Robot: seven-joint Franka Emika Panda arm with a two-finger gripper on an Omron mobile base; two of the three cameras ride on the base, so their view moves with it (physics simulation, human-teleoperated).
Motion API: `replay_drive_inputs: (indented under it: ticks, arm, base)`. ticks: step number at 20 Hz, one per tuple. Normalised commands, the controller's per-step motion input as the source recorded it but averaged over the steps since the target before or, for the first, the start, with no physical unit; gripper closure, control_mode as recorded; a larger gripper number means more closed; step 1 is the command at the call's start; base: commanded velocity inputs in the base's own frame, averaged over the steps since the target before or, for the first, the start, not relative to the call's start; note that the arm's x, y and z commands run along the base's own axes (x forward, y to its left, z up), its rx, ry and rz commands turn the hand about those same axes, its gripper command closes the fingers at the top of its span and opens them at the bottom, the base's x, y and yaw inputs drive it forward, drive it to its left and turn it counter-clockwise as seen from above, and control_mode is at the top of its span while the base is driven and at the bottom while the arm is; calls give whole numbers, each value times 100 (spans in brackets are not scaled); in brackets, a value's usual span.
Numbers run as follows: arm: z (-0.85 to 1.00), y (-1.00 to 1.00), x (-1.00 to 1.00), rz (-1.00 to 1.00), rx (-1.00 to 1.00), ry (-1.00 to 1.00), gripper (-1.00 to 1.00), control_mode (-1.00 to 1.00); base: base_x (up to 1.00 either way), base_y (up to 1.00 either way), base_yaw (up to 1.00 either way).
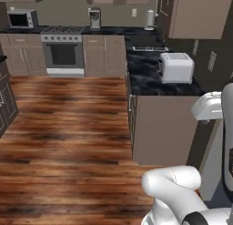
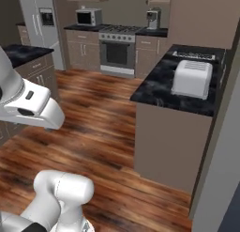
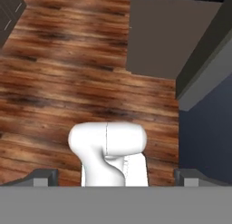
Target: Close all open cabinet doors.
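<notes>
I can read no text, label, brand, number or sign anywhere around me. The white toaster on the dark counter has plain sides with no lettering I can make out. The microwave front and the oven panel are too small and blurred to give any characters. The fridge dispenser panel is only a dark patch.

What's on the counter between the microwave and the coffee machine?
The stove sits between the microwave and the coffee machine, with the oven under it. The right base view shows this best.
</notes>
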Motion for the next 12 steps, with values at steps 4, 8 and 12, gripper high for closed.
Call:
replay_drive_inputs:
  ticks: [4,8,12]
  arm:
    - [0,0,0,0,0,0,-100,100]
    - [0,0,0,0,0,0,-100,100]
    - [0,0,0,0,0,0,-100,100]
  base:
    - [32,27,-14]
    - [37,44,-10]
    - [46,57,-9]
